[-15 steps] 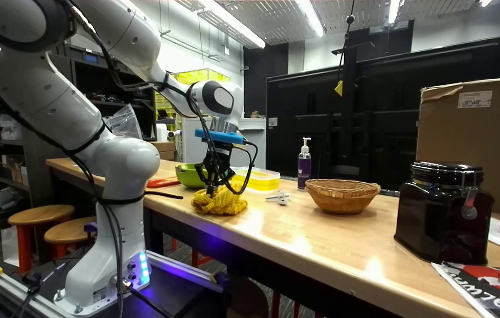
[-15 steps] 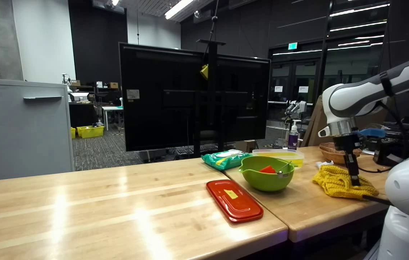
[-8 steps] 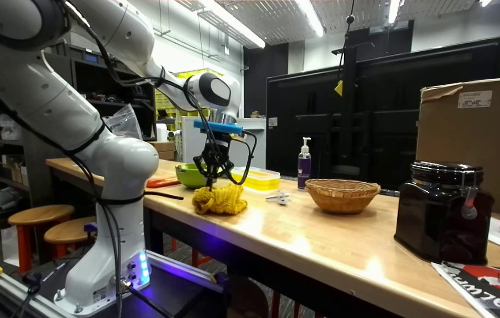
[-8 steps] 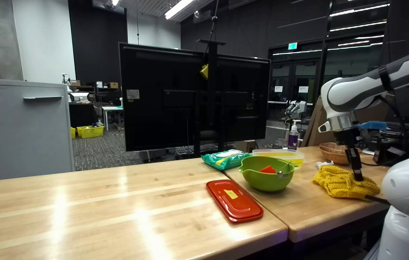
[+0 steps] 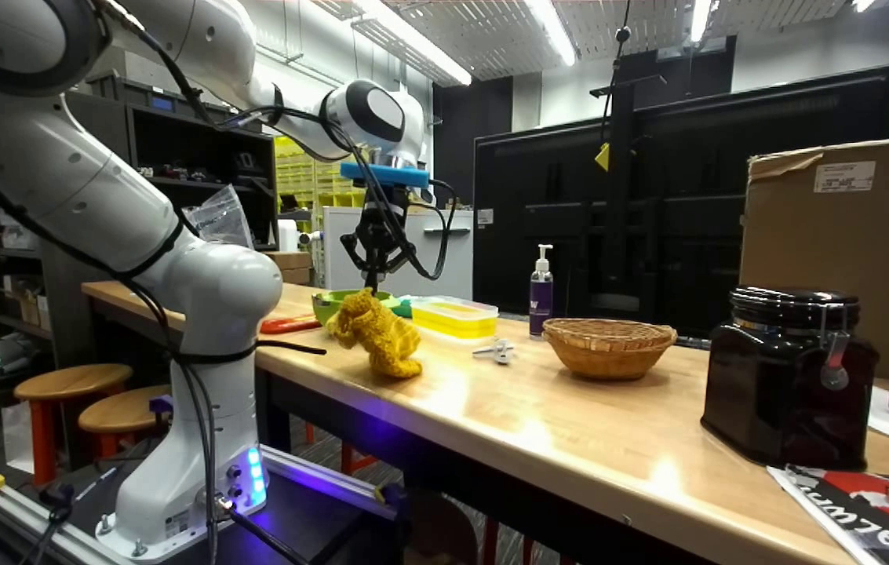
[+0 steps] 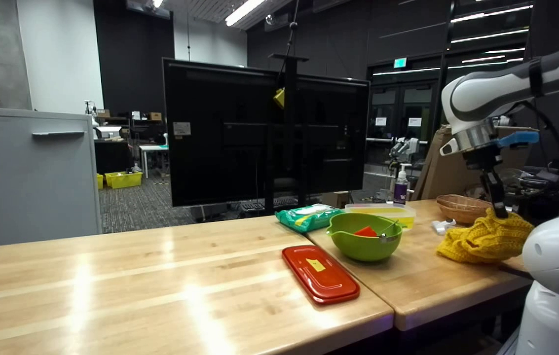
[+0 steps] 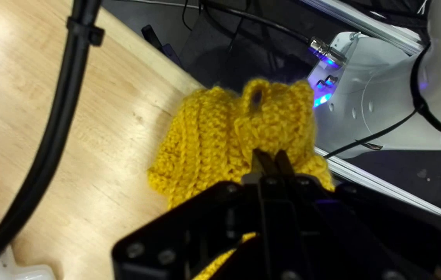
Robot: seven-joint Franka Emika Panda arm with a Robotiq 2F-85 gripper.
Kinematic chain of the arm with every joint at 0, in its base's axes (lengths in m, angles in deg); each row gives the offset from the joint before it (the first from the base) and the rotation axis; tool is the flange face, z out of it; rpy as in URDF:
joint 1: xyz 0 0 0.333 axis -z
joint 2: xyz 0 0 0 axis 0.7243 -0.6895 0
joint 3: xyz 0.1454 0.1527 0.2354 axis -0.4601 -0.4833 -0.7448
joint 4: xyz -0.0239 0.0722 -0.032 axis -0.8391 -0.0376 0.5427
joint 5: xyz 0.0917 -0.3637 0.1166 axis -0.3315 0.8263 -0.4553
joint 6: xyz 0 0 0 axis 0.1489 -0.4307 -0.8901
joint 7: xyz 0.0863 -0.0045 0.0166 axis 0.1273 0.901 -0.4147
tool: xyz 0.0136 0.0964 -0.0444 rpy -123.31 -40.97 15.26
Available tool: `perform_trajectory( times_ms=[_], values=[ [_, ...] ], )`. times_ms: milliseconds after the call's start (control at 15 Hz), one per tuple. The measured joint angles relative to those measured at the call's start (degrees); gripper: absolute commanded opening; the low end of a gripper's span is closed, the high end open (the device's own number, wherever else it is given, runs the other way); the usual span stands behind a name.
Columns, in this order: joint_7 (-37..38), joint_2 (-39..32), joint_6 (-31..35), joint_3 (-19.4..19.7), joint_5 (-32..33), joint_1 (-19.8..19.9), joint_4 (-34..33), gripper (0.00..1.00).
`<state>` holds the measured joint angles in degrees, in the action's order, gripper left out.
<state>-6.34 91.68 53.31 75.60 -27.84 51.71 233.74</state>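
Observation:
A mustard-yellow knitted cloth [image 5: 388, 341] hangs bunched from my gripper [image 5: 371, 287], which is shut on its upper part. In both exterior views the fingertips press into the top of the knit, and the lower folds of the cloth [image 6: 476, 245] reach down to the wooden table or just above it. Seen from the wrist, the gripper [image 7: 270, 156] has its two narrow fingers nearly together, with the ribbed yellow cloth [image 7: 208, 144] spread around and beyond them. The pinched bit itself is hidden between the fingertips.
Around the cloth stand a green bowl [image 6: 364, 242] with a red item inside, a yellow-filled clear container [image 5: 456, 320], a white object [image 5: 500, 351], a wicker basket [image 5: 609, 349] and a pump bottle [image 5: 541, 294]. Farther off are a red lid [image 6: 320, 276], a green wipes pack [image 6: 304, 217] and a dark jar [image 5: 789, 384].
My gripper has risen from the table with the yellow cloth in it. The cloth has been drawn up from a low heap into a taller hanging shape.

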Motion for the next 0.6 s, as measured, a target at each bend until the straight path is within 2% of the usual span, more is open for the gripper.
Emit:
perform_trajectory(
  times_ms=[600],
  values=[
    [-1.11, 0.36, -6.84, -0.15, 0.0, -2.05, -10.3, 0.0]
  ],
)
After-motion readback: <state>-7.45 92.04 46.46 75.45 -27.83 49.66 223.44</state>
